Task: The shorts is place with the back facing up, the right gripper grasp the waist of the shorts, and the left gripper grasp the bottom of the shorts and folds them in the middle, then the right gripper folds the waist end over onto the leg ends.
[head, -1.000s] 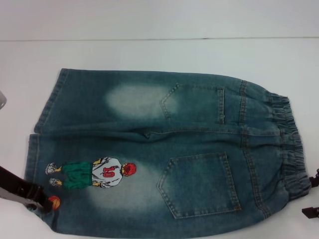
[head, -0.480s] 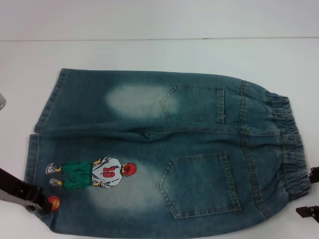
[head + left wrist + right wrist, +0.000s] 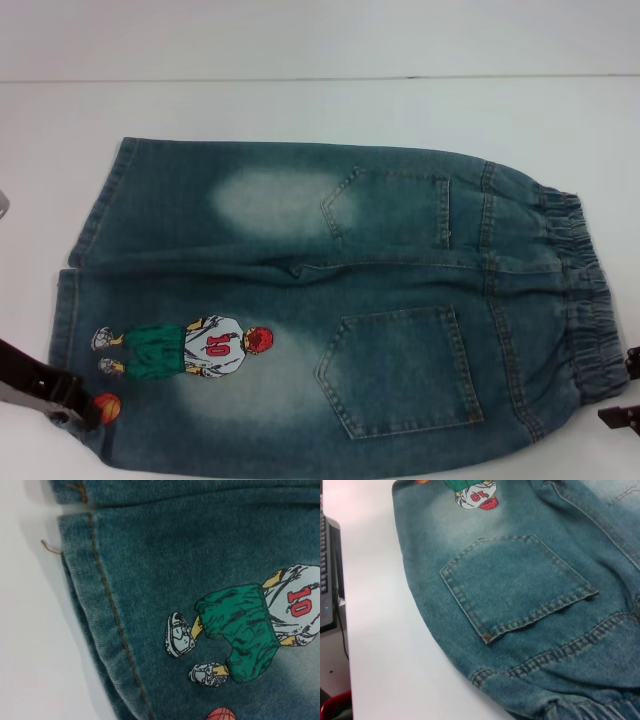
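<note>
The shorts (image 3: pixel 330 310) lie flat on the white table, back up, with two patch pockets showing. The waist of the shorts (image 3: pixel 580 290) is at the right and the bottom of the shorts (image 3: pixel 68 310) at the left. A cartoon player (image 3: pixel 190 348) and an orange ball (image 3: pixel 108 406) are printed near the near leg's hem (image 3: pixel 100 605). My left gripper (image 3: pixel 65 400) rests at that hem's near corner, beside the ball. My right gripper (image 3: pixel 628 390) stands open just off the near corner of the waist, nothing between its fingers. The right wrist view shows the near pocket (image 3: pixel 515 585).
The white table (image 3: pixel 300 110) extends well beyond the shorts at the back. In the right wrist view the table's front edge runs close to the shorts, with a dark keyboard-like device (image 3: pixel 327 570) and a red object (image 3: pixel 335 705) below it.
The left gripper has stayed at the hem corner. The right gripper's fingers have shifted a little beside the waist. The shorts have not moved.
</note>
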Controlling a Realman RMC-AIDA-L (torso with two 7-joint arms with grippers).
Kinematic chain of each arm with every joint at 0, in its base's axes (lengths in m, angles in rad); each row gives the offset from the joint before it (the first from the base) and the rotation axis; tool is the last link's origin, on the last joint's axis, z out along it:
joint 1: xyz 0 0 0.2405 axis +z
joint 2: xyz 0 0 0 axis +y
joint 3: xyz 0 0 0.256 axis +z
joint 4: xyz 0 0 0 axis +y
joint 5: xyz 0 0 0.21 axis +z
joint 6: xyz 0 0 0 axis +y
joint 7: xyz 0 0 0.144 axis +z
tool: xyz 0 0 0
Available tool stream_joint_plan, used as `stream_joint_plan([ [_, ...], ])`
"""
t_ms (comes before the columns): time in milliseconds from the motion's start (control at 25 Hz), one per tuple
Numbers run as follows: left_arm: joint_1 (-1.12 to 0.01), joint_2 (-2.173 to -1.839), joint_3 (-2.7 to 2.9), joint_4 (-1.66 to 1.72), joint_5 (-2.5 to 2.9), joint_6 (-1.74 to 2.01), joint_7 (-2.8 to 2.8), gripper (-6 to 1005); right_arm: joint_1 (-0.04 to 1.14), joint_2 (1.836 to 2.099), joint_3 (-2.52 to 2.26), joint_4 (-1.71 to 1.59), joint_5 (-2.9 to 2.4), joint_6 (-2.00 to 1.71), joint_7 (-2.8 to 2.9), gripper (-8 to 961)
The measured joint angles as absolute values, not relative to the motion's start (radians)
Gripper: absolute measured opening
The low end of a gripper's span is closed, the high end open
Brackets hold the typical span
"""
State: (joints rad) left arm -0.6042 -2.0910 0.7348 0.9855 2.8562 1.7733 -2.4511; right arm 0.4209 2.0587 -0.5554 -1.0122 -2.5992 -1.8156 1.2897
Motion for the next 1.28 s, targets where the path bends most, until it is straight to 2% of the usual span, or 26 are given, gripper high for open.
stream_joint_plan([
  [80,-0.603,-2.092,0.735,0.985,2.856,1.772,-2.449,91,0.421,2.059,-0.546,-1.012,-2.598,-1.816,1.286,705],
  [480,-0.607,-2.097,0.747,0.971,2.856,1.774,-2.440,92,0.420,2.060,-0.530,-1.012,-2.593,-1.816,1.257,251],
  [600,-0.611,-2.097,0.750,0.969,2.856,1.779,-2.445,94,0.420,2.065,-0.526,-1.016,-2.590,-1.821,1.248,49],
  [1000,-0.629,-2.091,0.741,0.948,2.854,1.794,-2.479,115,0.427,2.065,-0.520,-1.025,-2.589,-1.822,1.245,49],
  [1200,-0.639,-2.079,0.741,0.930,2.855,1.795,-2.509,351,0.428,2.060,-0.520,-1.029,-2.575,-1.817,1.244,48],
  [1280,-0.643,-2.077,0.743,0.929,2.855,1.796,-2.519,565,0.428,2.058,-0.520,-1.036,-2.571,-1.818,1.244,48],
])
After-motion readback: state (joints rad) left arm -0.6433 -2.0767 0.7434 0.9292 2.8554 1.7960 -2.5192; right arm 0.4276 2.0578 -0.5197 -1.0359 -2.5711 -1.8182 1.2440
